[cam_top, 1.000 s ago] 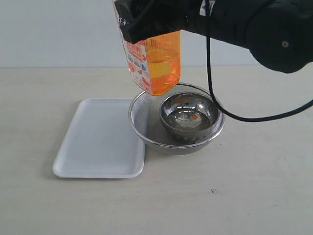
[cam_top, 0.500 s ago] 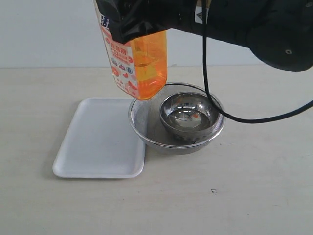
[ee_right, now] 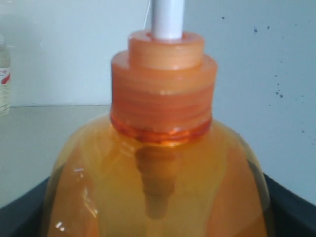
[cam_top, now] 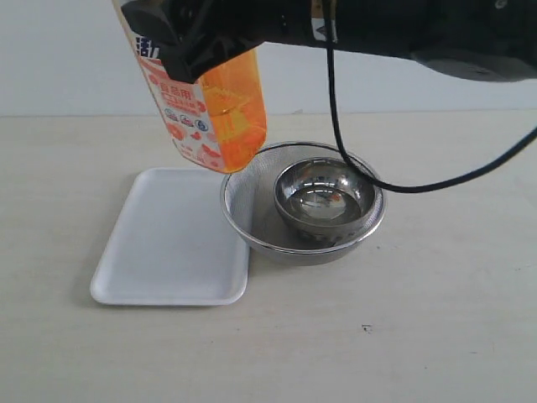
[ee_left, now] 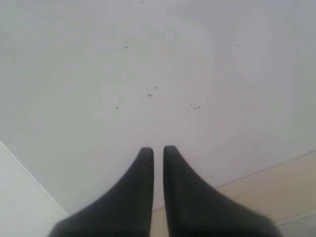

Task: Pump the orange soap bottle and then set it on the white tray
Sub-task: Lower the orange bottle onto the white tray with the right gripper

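Observation:
The orange soap bottle (cam_top: 214,117) hangs tilted in the air, its base over the white tray's back right corner, by the strainer's rim. My right gripper (cam_top: 180,34) is shut on its upper body. The right wrist view looks along the bottle (ee_right: 163,163) to its orange collar and white stem (ee_right: 168,17); the pump head is out of view. Black fingers (ee_right: 291,210) flank the bottle, my right gripper (ee_right: 158,219) closed around it. My left gripper (ee_left: 158,150) is shut on nothing and faces a pale wall; it does not show in the exterior view.
A round metal mesh strainer (cam_top: 252,220) holding a steel bowl (cam_top: 323,197) touches the tray's right edge. A black cable (cam_top: 352,159) loops down from the right arm over the strainer. The beige tabletop (cam_top: 377,336) stretches in front.
The right gripper has carried the bottle leftward, from above the strainer's left side to above the tray's right back corner, and the bottle now tilts more.

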{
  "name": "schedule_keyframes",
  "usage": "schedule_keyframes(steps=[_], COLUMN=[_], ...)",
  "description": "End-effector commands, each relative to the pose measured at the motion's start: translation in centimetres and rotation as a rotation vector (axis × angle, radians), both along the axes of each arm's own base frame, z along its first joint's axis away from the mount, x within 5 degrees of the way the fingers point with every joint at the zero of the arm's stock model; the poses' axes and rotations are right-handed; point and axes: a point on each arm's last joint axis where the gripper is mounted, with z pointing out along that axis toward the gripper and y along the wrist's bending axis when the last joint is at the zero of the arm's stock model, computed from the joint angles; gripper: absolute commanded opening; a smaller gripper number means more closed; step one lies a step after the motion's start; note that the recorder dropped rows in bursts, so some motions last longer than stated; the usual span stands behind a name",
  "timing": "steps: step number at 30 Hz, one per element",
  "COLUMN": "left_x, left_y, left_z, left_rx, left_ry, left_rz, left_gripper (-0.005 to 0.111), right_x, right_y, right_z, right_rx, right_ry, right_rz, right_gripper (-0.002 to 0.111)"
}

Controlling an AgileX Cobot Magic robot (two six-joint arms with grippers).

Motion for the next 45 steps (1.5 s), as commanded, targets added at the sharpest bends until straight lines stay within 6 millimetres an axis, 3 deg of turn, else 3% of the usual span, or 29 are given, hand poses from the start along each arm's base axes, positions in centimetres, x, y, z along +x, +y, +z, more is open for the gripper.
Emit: schedule_keyframes(steps=[1,8,16,31,36,45], left_x=[0.0,0.0,0.0,0.0,0.0,0.0], left_y=[0.0,0.0,0.0,0.0,0.0,0.0], left_z=[0.0,0.0,0.0,0.0,0.0,0.0], left_rx=[-0.009,-0.009,-0.009,-0.009,-0.009,-0.009], left_ry=[0.000,0.000,0.000,0.000,0.000,0.000], left_rz=[-0.001,-0.001,-0.001,-0.001,-0.001,-0.001], left_gripper=[0.005,0.005,0.005,0.005,0.005,0.005], right_x=[0.7,2.0,4.3,5.6,6.6,7.9], right_y=[1.6,4.0,5.9,7.0,7.4,7.7], right_z=[0.7,-0.5,-2.8,-6.6,-9.0,-11.4], right_rx=[0.054,0.086,0.105,0.089,0.059,0.098], right_ry=[0.019,0.042,0.139,0.192,0.182,0.195], right_rz=[0.094,0.242,0.250,0.277,0.240,0.170], right_gripper=[0.000,0.000,0.000,0.000,0.000,0.000])
